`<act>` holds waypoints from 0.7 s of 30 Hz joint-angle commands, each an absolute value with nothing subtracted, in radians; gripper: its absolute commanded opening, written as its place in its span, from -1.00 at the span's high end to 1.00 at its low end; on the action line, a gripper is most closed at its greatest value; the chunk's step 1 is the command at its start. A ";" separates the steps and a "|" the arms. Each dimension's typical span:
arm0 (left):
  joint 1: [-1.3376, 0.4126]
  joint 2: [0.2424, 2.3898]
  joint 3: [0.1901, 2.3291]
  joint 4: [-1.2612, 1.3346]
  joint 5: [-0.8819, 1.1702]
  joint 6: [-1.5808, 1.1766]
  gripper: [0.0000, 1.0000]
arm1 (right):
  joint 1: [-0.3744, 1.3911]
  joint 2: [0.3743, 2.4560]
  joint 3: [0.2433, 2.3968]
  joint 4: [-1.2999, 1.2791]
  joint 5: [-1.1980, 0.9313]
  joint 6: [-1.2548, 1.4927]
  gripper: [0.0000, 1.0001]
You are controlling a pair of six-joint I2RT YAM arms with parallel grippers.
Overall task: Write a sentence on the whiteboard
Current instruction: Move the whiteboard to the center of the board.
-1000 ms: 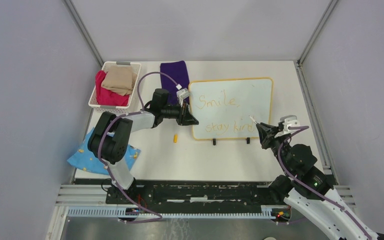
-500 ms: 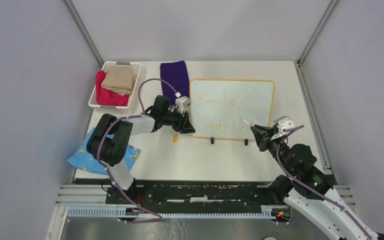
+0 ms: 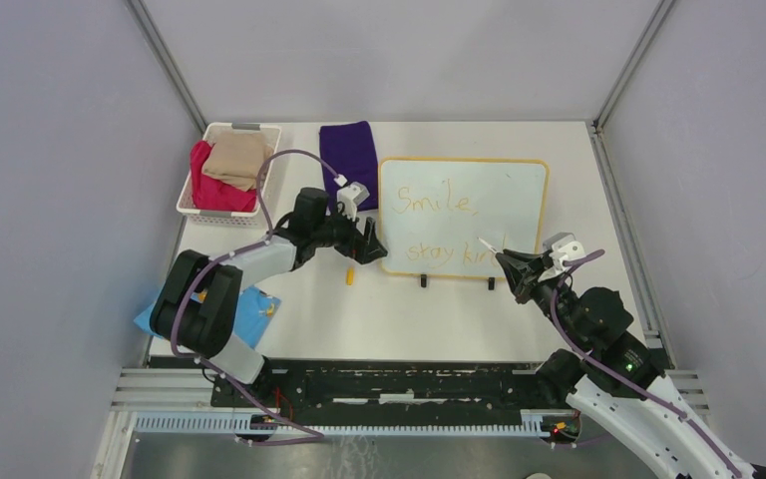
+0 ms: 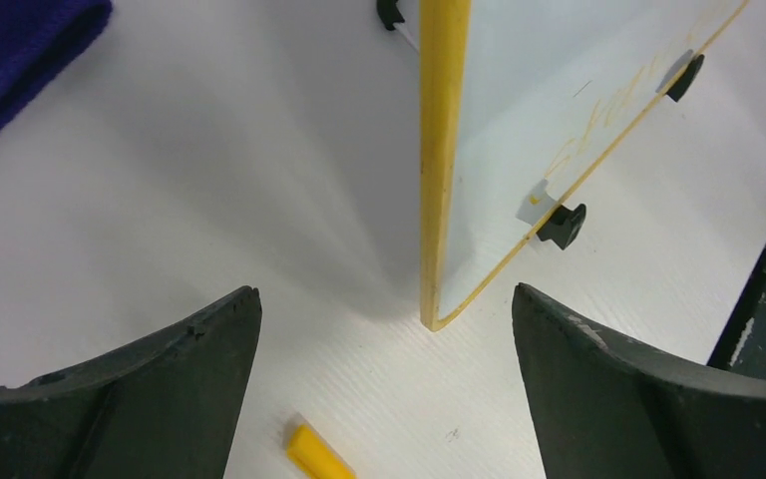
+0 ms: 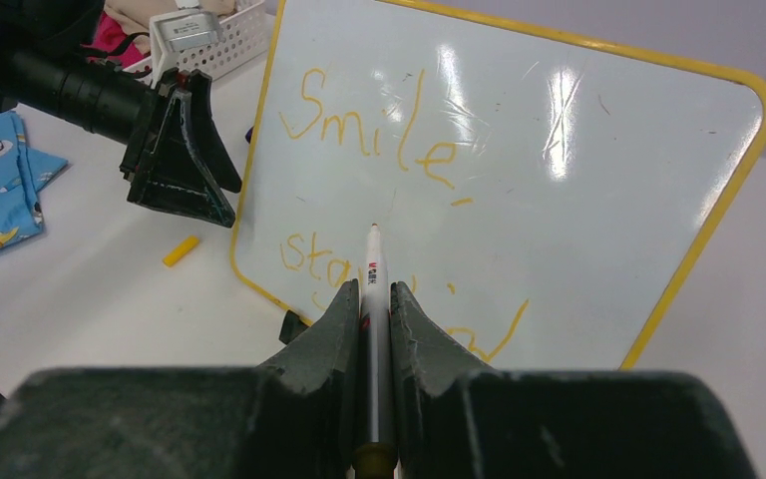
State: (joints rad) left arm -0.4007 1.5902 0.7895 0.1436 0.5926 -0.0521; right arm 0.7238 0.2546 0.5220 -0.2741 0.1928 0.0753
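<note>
On the right half of the white tabletop, toward the far side, the whiteboard stands on its two small black feet, its face turned toward the arms. The yellow-orange frame appears intact. The sentence is written in thin orange-yellow strokes on two lines: "Smile," above and "stay kind" below. In the right wrist view the lower line is partly hidden.

The left fingers are spread wide and grip nothing. They sit just beside the board's lower left corner. In the left wrist view the frame edge shows in the gap between them, clear of both. A small yellow cap lies on the tabletop just near of these fingers.

The right fingers are closed on a white marker, which runs lengthwise between them, tip pointing at the board. From above, the tip is at the right end of the lower line. Whether it touches the surface cannot be told.

At the far left a white basket holds red and beige cloths. A folded purple cloth lies flat between the basket and the board. A blue patterned cloth lies at the near left, partly under the left arm.
</note>
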 commanded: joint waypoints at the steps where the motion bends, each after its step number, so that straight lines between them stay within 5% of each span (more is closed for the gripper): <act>1: -0.397 1.511 0.770 0.192 0.466 -0.070 -0.99 | 0.722 0.261 0.547 -0.217 0.186 0.050 1.00; 21: -0.397 1.300 0.817 0.097 -0.008 -0.206 -0.99 | 0.721 0.285 0.516 -0.146 0.188 0.040 1.00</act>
